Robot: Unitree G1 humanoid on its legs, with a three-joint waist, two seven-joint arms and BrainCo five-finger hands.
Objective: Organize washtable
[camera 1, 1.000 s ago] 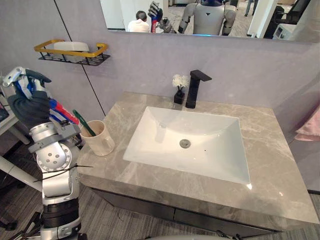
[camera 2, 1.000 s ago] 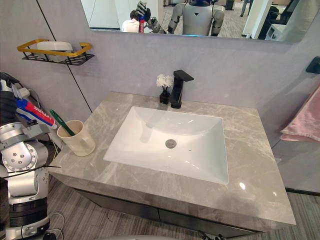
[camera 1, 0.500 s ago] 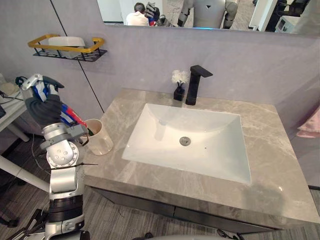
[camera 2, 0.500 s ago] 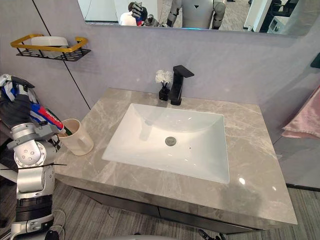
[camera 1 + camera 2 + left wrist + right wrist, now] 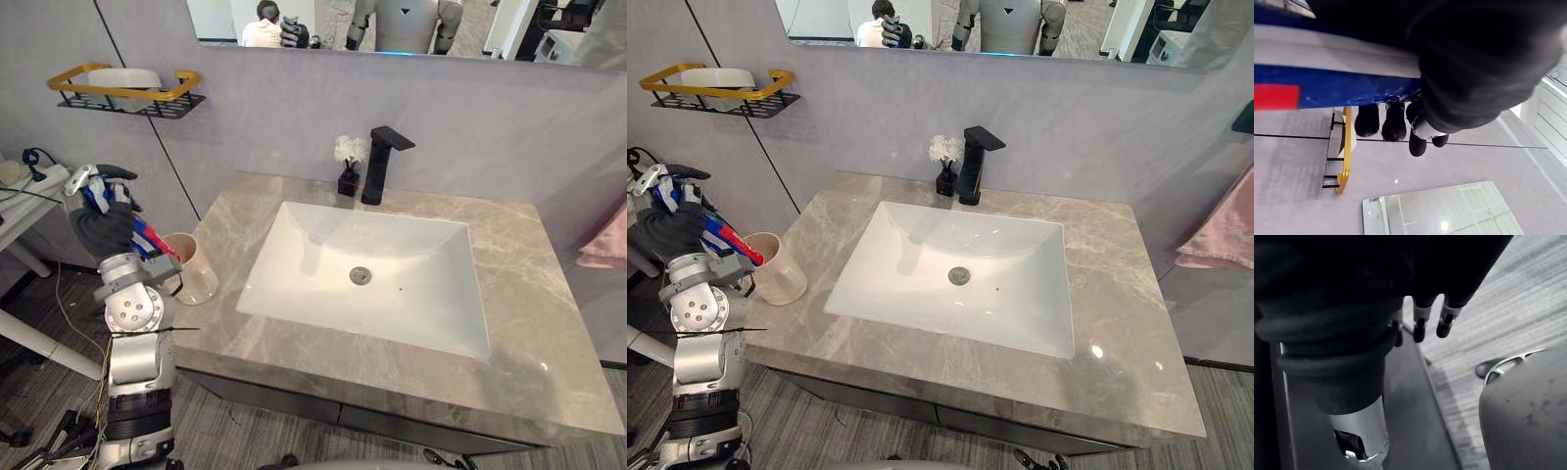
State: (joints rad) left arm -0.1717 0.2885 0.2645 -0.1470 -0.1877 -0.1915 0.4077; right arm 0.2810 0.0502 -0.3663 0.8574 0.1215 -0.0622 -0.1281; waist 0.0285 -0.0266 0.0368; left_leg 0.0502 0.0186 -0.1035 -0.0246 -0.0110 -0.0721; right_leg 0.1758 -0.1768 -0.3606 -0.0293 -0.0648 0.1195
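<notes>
- At the left end of the washtable [image 5: 534, 313], the left hand [image 5: 103, 220] is closed round a blue, red and white toothpaste tube [image 5: 152, 238]. The tube slants down toward the beige cup [image 5: 196, 276], with its lower end at the rim.
- In the left wrist view the tube lies across the palm with the dark fingertips [image 5: 1382, 122] curled under it. That grip looks firm enough to steer with.
- The step in hand, as I judge it, is standing the tube in the cup. I cannot tell whether its tip is already inside the rim.
- The lower end should go over the middle of the cup's mouth rather than the near rim. The cup stands close to the counter's edge, and a sideways push on its wall could slide or tip it off.
- The tube should be turned steeper before it is lowered, so that it drops in lengthwise and does not lever against the rim.
- The hand should lower the tube until the cup takes its weight, and only then loosen the fingers. Lifting straight up afterwards avoids dragging the tube back out.
- A green toothbrush already stands in the cup, so room should be left for it.
- The right hand [image 5: 1447, 316] hangs toward the floor [image 5: 1518, 308] with its fingers loose and straight, holding nothing. It has no part in this step.
- The sink [image 5: 372, 274] and the black faucet [image 5: 377, 166] are well apart from the cup and need no care.
</notes>
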